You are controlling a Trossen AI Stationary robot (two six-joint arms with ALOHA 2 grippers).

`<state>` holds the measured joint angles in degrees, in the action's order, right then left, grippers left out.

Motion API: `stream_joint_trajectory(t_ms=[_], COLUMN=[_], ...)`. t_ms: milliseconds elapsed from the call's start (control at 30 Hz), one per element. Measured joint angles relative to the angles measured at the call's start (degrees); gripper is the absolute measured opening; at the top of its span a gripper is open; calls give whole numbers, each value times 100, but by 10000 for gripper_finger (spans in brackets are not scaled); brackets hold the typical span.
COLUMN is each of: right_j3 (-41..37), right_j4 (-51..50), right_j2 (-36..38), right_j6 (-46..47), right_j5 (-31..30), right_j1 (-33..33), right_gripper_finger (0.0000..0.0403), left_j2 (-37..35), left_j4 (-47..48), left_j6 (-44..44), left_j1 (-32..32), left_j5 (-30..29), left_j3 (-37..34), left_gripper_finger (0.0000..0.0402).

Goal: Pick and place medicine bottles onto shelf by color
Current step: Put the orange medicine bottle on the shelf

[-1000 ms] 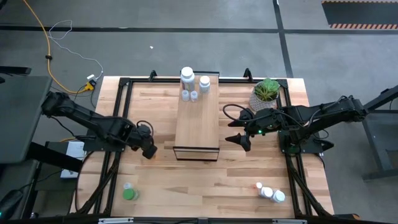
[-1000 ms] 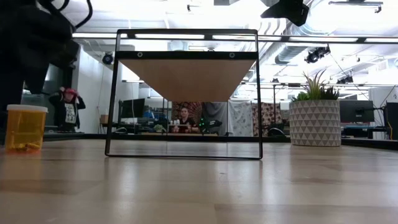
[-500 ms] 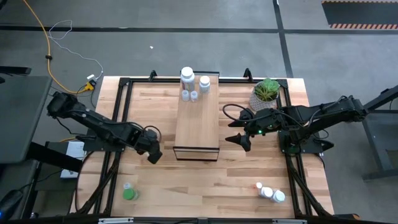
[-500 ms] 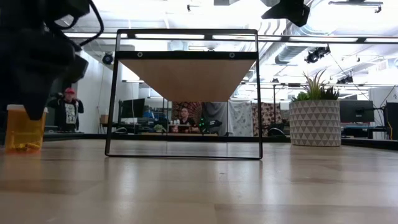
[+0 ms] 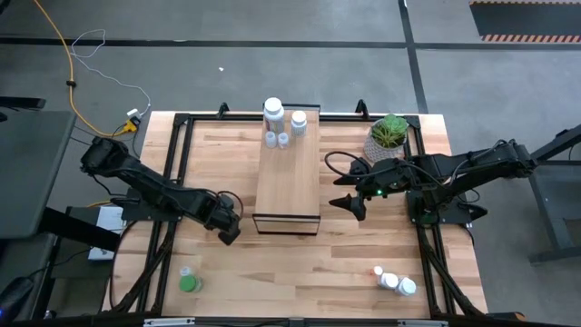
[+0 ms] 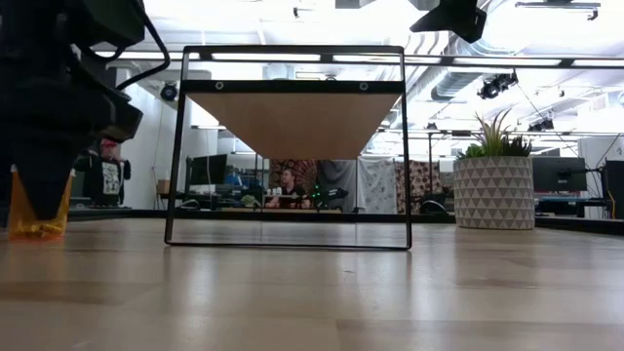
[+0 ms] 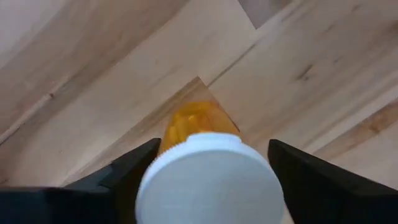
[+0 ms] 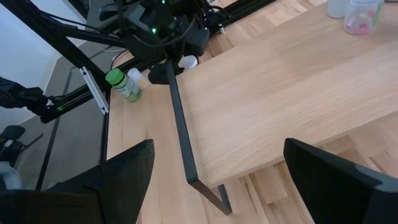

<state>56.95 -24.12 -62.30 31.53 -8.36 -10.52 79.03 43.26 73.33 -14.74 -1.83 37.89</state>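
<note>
Slid my left gripper down around the orange bottle, fingers spread either side, grab's next.

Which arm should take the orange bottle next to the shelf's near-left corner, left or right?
Left. The left gripper already straddles the orange bottle, one finger on each side of its white cap. The right gripper hangs open on the far side of the shelf.

Open-plan robotics lab: concrete floor; ceiling strip lights; desks with monitors beyond the right gripper
</note>
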Motion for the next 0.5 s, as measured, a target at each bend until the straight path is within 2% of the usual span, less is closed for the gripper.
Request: stream_joint_trajectory(t_ms=[233,500], right_j3=[0,0], right_j4=[-2,-2], right_j2=[0,0], right_j6=[3,15], right_j5=[-4,-11], right_j1=[2,0], right_gripper_finger=[349,349], left_j2=[-118,-615], left_j4=[115,527], left_j6=[101,-45], left_j1=[9,9], left_j5=[-91,190], left_j3=[2,9], left_gripper_finger=[173,170])
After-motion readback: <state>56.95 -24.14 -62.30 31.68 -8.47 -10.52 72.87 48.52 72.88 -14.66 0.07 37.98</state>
